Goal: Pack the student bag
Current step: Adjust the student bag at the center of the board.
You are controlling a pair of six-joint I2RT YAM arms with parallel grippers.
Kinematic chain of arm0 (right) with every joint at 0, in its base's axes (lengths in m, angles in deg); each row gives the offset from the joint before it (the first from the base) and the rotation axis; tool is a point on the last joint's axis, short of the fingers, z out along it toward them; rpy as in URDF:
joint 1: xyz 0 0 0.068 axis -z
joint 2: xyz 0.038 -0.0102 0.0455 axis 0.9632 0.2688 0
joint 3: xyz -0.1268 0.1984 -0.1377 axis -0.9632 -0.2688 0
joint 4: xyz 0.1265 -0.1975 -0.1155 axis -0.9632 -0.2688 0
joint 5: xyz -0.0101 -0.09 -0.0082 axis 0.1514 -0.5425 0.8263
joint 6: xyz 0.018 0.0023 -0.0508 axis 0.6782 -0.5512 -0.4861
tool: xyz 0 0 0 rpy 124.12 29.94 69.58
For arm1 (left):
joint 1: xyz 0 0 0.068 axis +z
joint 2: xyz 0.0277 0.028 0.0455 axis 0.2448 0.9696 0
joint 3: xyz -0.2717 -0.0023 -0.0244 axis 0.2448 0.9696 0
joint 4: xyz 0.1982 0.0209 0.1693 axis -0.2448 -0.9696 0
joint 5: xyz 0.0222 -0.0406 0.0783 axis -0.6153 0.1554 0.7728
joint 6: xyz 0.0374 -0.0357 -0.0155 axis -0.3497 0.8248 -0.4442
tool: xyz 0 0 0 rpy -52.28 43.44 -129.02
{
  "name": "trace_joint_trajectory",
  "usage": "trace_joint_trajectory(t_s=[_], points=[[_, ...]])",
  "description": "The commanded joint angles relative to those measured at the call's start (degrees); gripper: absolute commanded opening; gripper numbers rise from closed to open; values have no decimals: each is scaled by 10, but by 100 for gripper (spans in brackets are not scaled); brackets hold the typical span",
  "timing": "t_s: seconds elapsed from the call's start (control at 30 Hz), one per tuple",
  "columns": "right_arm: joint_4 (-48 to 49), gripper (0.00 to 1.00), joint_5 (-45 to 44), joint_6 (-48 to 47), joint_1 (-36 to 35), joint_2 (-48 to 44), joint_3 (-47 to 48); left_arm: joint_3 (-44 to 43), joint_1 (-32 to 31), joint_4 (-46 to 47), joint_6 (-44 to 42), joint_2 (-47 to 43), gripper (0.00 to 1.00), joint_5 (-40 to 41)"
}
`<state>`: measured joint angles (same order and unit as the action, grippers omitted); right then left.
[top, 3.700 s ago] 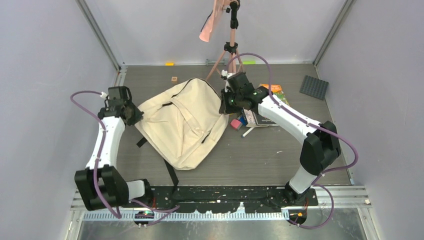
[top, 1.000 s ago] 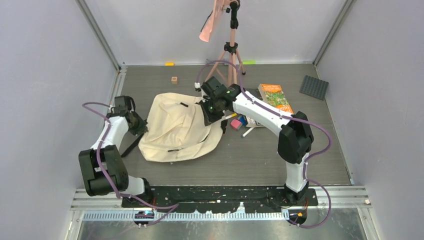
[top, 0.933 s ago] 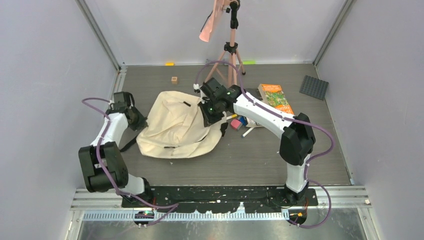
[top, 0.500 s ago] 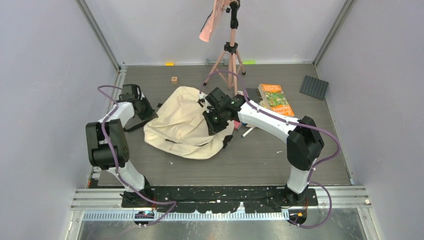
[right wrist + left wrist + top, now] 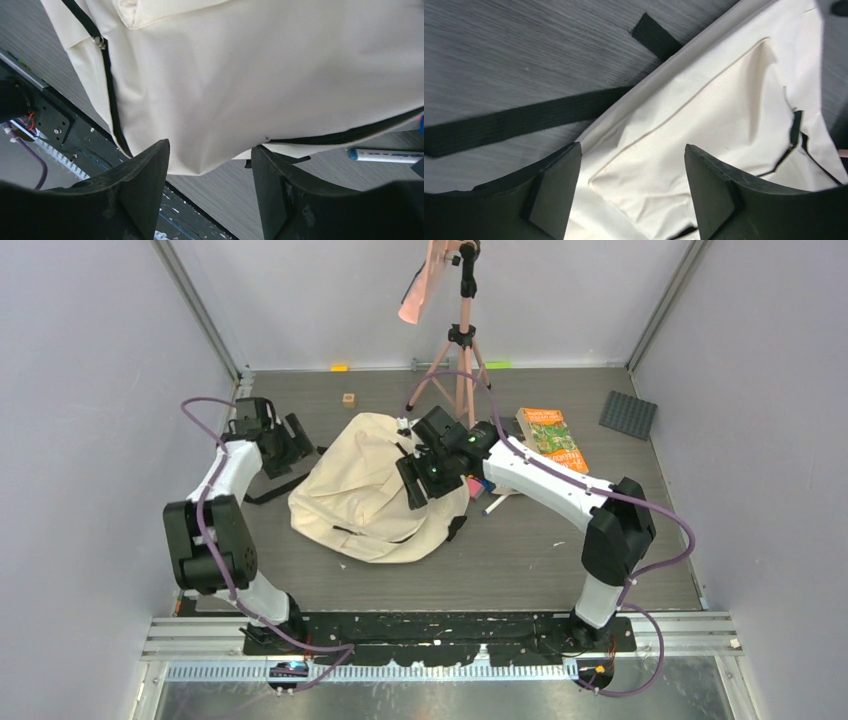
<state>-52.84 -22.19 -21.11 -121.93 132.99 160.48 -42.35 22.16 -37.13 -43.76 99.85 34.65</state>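
Both pairs of jaws are seen parted with nothing between them, no longer clenched on the canvas as a second ago; the left gripper (image 5: 631,152) is held at the bag's ten o'clock edge above a black strap (image 5: 524,122), the right gripper (image 5: 210,150) over its three o'clock flank; the student bag (image 5: 370,495) is left slumped mid-table; repositioning is judged done, while the book (image 5: 552,438) at two o'clock is not yet packed.

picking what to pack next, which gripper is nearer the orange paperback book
Right. The right gripper is over the beige canvas backpack, with the orange paperback book off to its right; the left gripper is past the backpack's opposite side, farther from the book.
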Motion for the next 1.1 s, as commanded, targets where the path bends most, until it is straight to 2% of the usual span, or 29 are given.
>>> trace_joint_trajectory(t_s=[0.0,0.1,0.3,0.57,0.67,0.8,1.07], points=[[-22,68,-23,-27,-2,-49,60,-12,1,-68,18,-97,80,58],[-26,69,-21,-40,-4,-44,87,38,2,-87,45,-161,82,69],[7,69,10,-42,-19,19,152,200,22,-91,77,-277,84,81],[1,66,38,-69,-77,168,281,284,37,-120,137,-353,84,43],[-21,65,42,-81,-102,208,333,304,41,-110,159,-363,81,22],[-36,63,42,-93,-125,256,365,318,43,-69,176,-358,70,14],[-58,56,34,-110,-138,330,429,329,44,-41,185,-316,56,8]])
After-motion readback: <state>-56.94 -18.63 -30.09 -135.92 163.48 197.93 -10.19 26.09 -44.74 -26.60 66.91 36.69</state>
